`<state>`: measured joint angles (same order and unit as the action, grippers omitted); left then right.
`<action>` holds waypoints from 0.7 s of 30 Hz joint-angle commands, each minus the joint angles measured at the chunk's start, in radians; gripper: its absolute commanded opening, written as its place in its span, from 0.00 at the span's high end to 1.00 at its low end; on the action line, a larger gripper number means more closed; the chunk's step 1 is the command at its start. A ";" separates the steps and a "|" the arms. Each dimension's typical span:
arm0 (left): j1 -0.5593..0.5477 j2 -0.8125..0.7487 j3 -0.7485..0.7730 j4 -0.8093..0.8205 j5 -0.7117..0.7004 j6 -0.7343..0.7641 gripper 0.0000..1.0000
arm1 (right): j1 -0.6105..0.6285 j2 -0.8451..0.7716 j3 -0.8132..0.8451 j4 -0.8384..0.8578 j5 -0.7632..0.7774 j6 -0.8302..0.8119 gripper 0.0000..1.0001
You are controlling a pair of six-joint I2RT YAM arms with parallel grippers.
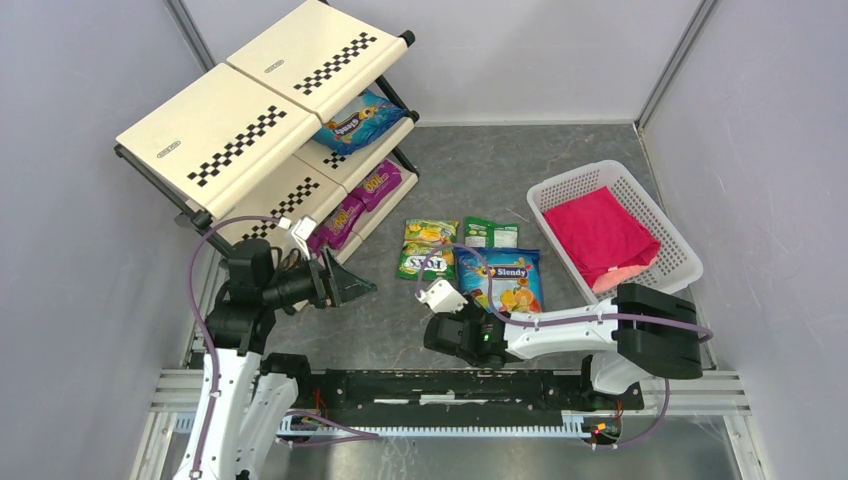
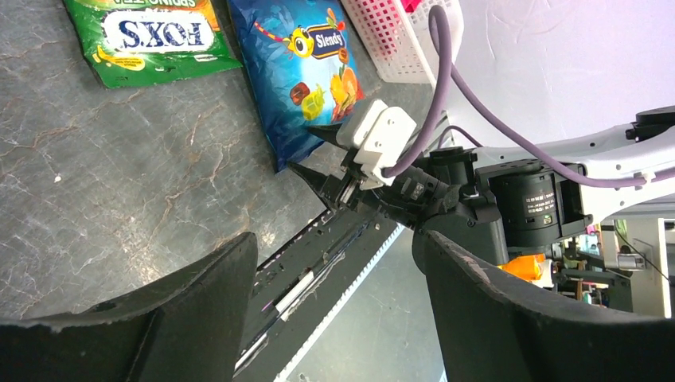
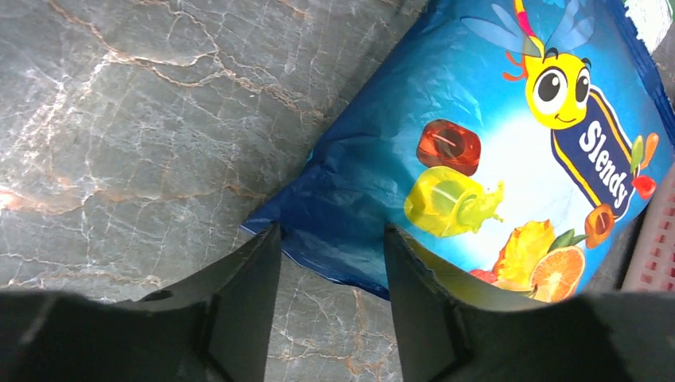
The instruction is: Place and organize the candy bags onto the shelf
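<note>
Near the table's point(image 1: 480, 160) left edge, the left gripper point(image 1: 358, 285) is hanging open and empty beside the shelf point(image 1: 220, 135), risking little. The right gripper point(image 3: 333, 239) is straddling the blue Slendy bag's point(image 1: 505, 280) near corner, jaws apart; pinching so little glossy film, it may be inviting a slip.

Seven candy bags are showing. One blue bag point(image 1: 358, 120) and three purple bags point(image 1: 380, 183) are lying on the shelf, while two green bags point(image 1: 427, 250) and the Slendy are lying mid-table. One basket point(image 1: 560, 190) is holding one cloth point(image 1: 600, 235) toward the right edge.

- A bare strip of table point(image 1: 480, 165) is left between the shelf point(image 1: 225, 135) and the white lattice basket point(image 1: 556, 186).
- The far-left corner is blocked by the shelf, the right edge by the basket.
</note>
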<state>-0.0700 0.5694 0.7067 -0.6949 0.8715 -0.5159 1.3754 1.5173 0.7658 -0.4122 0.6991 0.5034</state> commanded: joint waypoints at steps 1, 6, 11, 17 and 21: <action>-0.004 -0.007 -0.017 0.040 0.038 -0.024 0.17 | 0.002 0.006 -0.035 0.052 0.075 0.007 0.50; -0.004 0.002 -0.007 0.041 0.045 -0.029 0.15 | 0.002 0.002 -0.046 0.141 0.015 -0.046 0.72; -0.005 -0.006 -0.056 0.108 0.081 -0.088 0.14 | 0.002 -0.013 -0.055 0.237 -0.054 -0.103 0.99; -0.005 -0.019 -0.125 0.173 0.068 -0.172 0.19 | 0.003 -0.072 -0.062 0.417 -0.160 -0.217 1.00; -0.005 -0.030 -0.165 0.197 0.061 -0.199 0.21 | 0.001 -0.076 -0.037 0.543 -0.204 -0.261 1.00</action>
<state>-0.0742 0.5556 0.5674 -0.5758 0.9188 -0.6369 1.3735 1.4761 0.6991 -0.0902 0.5755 0.3103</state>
